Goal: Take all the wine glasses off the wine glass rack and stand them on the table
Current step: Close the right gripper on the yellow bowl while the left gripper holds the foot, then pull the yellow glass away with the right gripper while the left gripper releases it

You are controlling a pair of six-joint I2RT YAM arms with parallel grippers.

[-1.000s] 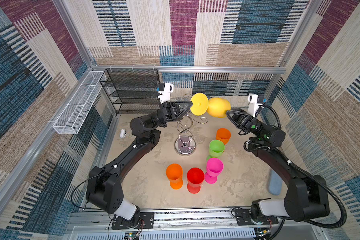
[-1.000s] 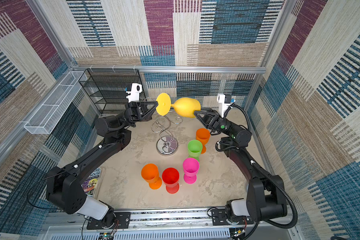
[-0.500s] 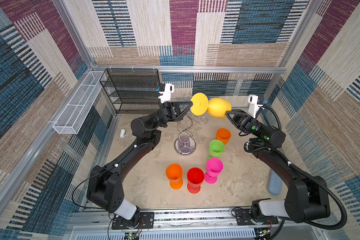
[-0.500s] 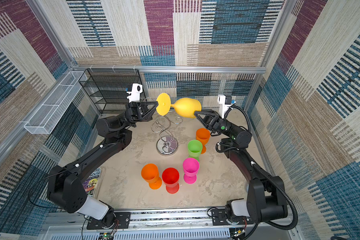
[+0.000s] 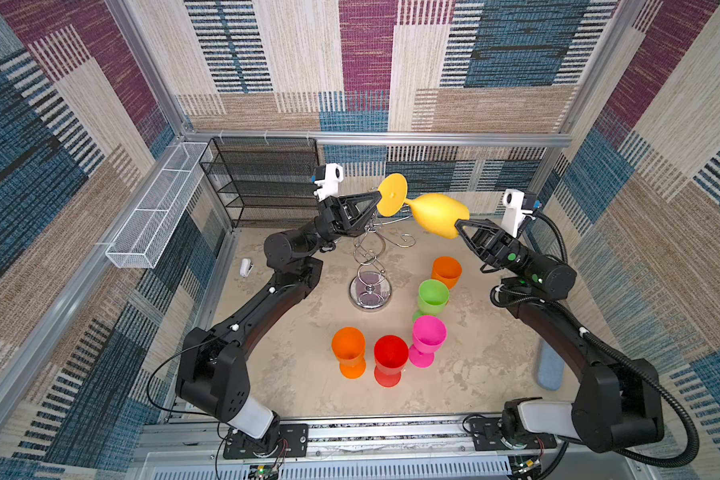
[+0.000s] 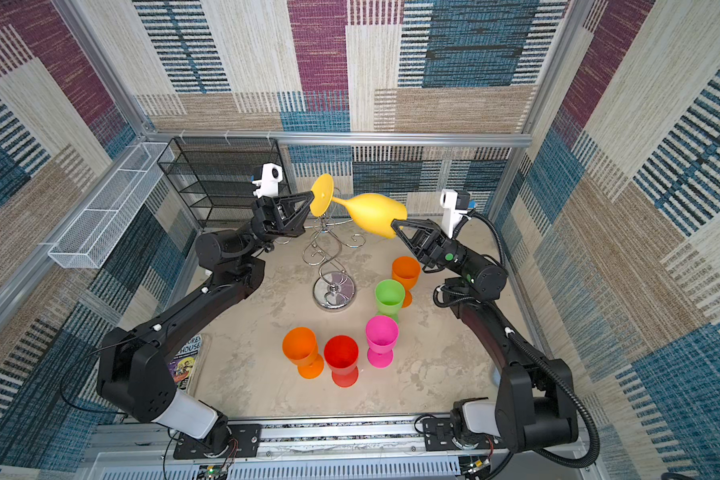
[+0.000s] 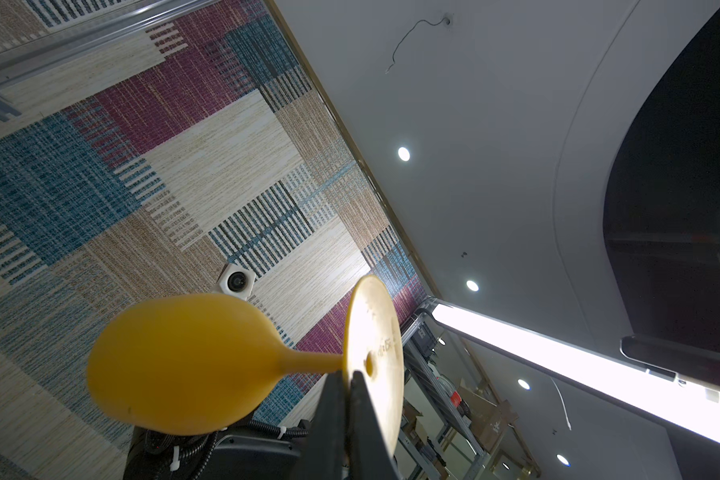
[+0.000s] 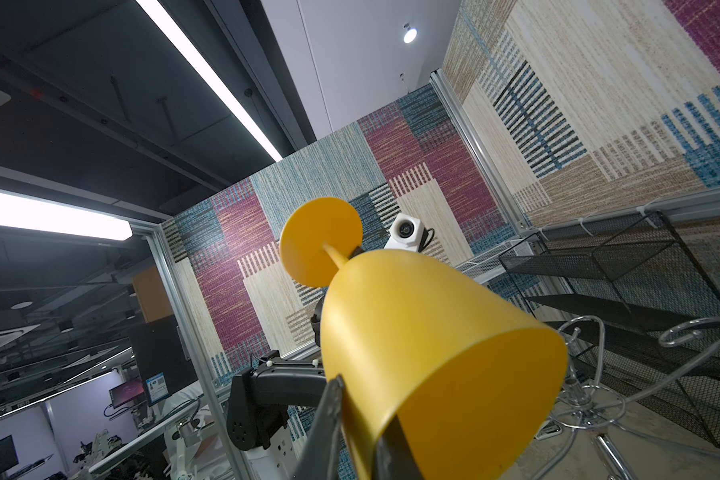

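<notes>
Aloft, left gripper (image 5: 378, 196) clenched on the foot edge of the yellow wine glass (image 5: 436, 212), right gripper (image 5: 458, 225) pinched on its bowl rim, glass held sideways in open air over the wine glass rack (image 5: 371, 297), coloured cups (image 5: 429, 332) stood on the table (image 5: 300, 374) below.

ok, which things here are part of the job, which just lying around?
Job: yellow wine glass, wine glass rack, left gripper on its foot, right gripper on its rim.
Lying about: five coloured glasses, black mesh shelf, white mesh basket.
</notes>
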